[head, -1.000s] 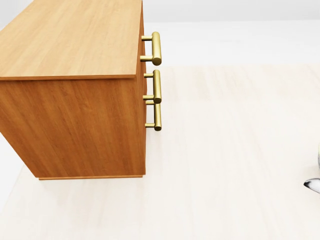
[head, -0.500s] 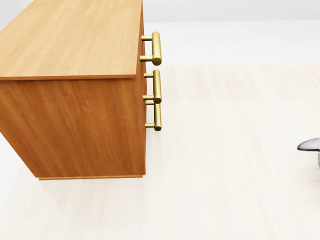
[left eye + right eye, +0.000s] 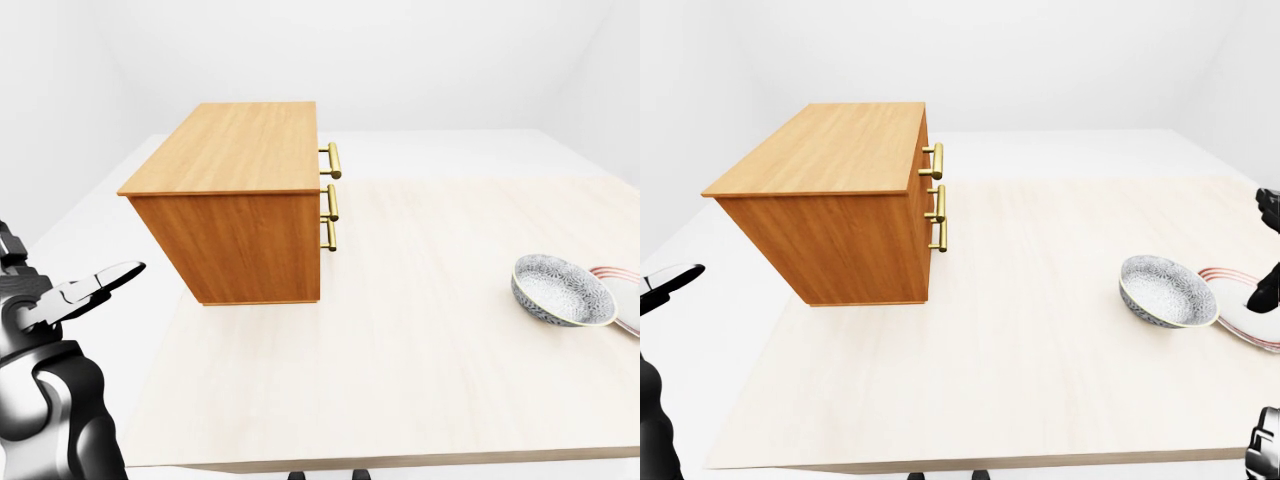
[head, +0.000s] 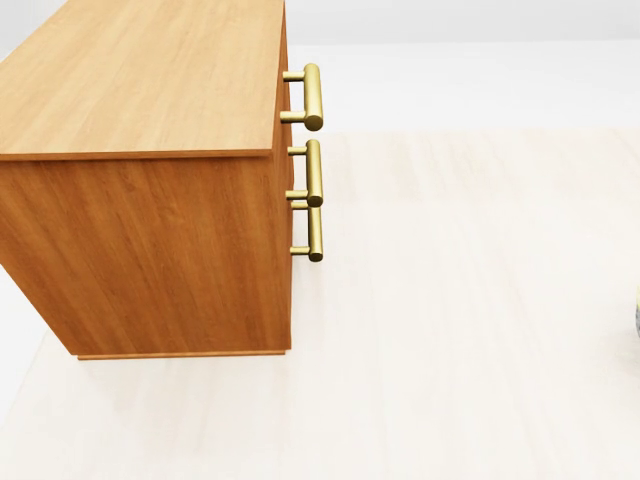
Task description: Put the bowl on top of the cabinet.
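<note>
Bowl (image 3: 1168, 290), right of frame: likely rigid, breakable; take by rim. My left hand (image 3: 85, 288) open, empty; right hand's state: cannot tell.

— How do we read the light?
— Bright, even, seemingly from above; we see only a faint soft shadow under the cabinet (image 3: 240, 200) toward six o'clock.
— Any blur or glare?
— None; our renders stay sharp to every edge, walls washed nearly white.
</note>
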You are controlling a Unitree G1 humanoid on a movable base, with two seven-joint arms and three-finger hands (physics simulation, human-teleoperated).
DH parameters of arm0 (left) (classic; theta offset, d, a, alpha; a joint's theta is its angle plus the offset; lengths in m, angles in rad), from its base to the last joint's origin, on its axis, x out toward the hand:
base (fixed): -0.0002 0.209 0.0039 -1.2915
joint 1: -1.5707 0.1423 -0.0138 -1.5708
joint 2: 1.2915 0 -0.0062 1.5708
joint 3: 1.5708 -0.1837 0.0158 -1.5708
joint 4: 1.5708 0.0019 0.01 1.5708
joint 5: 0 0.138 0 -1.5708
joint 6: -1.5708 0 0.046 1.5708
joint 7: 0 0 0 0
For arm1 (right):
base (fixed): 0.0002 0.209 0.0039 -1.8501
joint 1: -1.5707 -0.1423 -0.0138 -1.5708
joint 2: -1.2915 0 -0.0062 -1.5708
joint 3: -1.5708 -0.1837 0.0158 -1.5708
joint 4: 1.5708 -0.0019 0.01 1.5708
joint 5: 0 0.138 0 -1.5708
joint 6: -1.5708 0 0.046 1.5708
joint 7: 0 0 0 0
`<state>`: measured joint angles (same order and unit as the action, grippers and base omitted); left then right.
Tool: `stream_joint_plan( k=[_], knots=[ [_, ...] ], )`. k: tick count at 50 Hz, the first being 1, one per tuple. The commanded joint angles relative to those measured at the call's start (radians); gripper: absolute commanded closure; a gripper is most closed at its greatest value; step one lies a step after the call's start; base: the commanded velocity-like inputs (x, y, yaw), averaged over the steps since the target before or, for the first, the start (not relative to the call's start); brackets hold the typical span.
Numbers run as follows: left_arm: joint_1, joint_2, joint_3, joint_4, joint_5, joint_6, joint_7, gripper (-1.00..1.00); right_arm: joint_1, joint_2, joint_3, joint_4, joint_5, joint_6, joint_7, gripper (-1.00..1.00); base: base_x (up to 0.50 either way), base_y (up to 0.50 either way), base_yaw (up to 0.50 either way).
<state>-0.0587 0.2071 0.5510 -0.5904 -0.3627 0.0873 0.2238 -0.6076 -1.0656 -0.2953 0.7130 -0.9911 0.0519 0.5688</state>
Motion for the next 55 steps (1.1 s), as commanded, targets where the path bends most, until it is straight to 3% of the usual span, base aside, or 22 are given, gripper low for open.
stream_joint_plan(
  k=[1,24,37,55],
  knots=[
    [0.001,0.000,0.001,-0.005,0.000,0.000,0.000,-1.00,-0.068,-0.063,0.036,0.199,-0.072,-0.009,0.022,-1.00,0.00,0.00,0.00],
    [-0.002,0.000,-0.004,0.010,0.003,0.000,0.000,-1.00,-0.038,0.022,0.056,0.206,-0.055,0.012,-0.001,-1.00,0.00,0.00,0.00],
    [-0.003,0.002,0.000,0.005,-0.002,0.000,0.003,-1.00,-0.048,0.105,0.089,0.233,-0.053,0.035,-0.038,-1.00,0.00,0.00,0.00],
    [0.004,-0.005,-0.006,0.015,0.005,0.000,-0.003,-1.00,-0.086,0.186,0.120,0.262,-0.065,0.035,-0.056,-1.00,0.00,0.00,0.00]
  ],
)
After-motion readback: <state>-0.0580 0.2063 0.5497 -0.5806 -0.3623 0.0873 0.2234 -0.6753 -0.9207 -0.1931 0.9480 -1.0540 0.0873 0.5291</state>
